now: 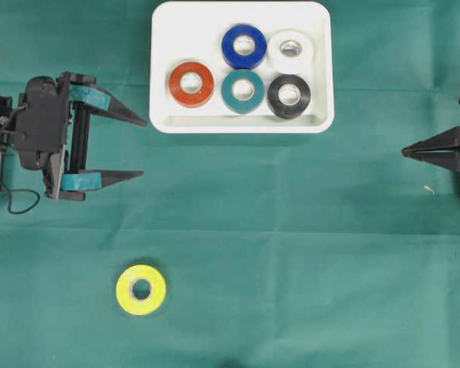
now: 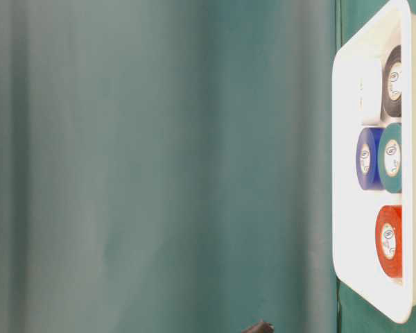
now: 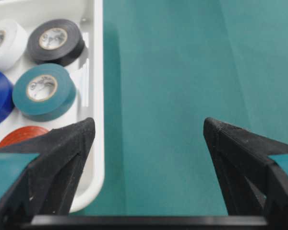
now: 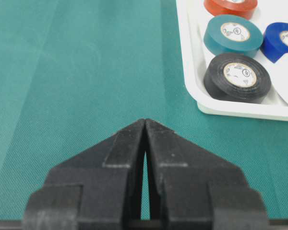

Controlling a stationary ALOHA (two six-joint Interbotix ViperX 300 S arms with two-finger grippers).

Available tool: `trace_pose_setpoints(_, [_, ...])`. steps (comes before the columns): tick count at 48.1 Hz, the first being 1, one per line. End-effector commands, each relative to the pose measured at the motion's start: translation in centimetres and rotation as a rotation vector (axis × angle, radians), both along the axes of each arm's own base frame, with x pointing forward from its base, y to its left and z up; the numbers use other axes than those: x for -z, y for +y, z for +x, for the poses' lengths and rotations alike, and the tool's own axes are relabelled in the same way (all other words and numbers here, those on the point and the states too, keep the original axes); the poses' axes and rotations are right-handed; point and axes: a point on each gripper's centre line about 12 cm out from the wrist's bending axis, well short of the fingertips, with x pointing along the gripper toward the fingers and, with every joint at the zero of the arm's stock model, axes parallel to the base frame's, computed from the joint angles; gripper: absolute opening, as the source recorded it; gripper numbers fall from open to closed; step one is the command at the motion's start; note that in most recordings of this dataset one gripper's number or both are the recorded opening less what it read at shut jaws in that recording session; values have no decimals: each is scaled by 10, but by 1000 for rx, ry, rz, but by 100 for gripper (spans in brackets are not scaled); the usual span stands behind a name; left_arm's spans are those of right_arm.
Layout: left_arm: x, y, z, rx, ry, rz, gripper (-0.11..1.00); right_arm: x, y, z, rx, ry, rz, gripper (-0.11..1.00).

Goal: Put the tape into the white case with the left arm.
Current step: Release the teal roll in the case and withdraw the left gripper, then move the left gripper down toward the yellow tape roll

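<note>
A yellow tape point(image 1: 141, 290) lies flat on the green cloth at the lower left, apart from everything. The white case point(image 1: 176, 31) sits at the top centre and holds several rolls: red point(image 1: 191, 83), blue point(image 1: 243, 46), teal point(image 1: 242, 90), white point(image 1: 290, 50) and black point(image 1: 288, 95). My left gripper point(image 1: 143, 148) stands wide open at the left, just left of the case and well above the yellow tape, with nothing between its teal-banded fingers. In the left wrist view the open gripper point(image 3: 149, 127) frames bare cloth beside the case rim point(image 3: 98, 96). The yellow tape is out of both wrist views.
My right gripper point(image 1: 404, 152) rests shut at the right edge, its tips point(image 4: 145, 122) pointing at cloth right of the case point(image 4: 192, 72). The table-level view shows the case point(image 2: 347, 208) side-on. Green cloth spreads between the tape and the case.
</note>
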Motion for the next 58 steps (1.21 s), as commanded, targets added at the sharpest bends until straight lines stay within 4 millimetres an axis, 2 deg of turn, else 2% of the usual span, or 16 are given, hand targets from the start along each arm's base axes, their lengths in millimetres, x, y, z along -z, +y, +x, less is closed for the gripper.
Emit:
trace_pose_setpoints(1, [-5,-5,2,14,-21,-10,100,-4,0,2,2,-14,-2,-9])
trace_pose_setpoints(14, [2,-34,-11,112,-4,-48,100,-4,0,2,2,-12,-2,-9])
trace_pose_setpoints(29, [-2,-59,-41,219,-46,-98,99,-5,-1,2,3,-15,-2,-9])
trace_pose_setpoints(47, [0,-59,-78,269,-100,-108,99,-5,0,2,2,-15,-2,-9])
trace_pose_setpoints(58, [5,-59,-79,269,-67,-101,99,-4,0,2,2,-14,-2,-9])
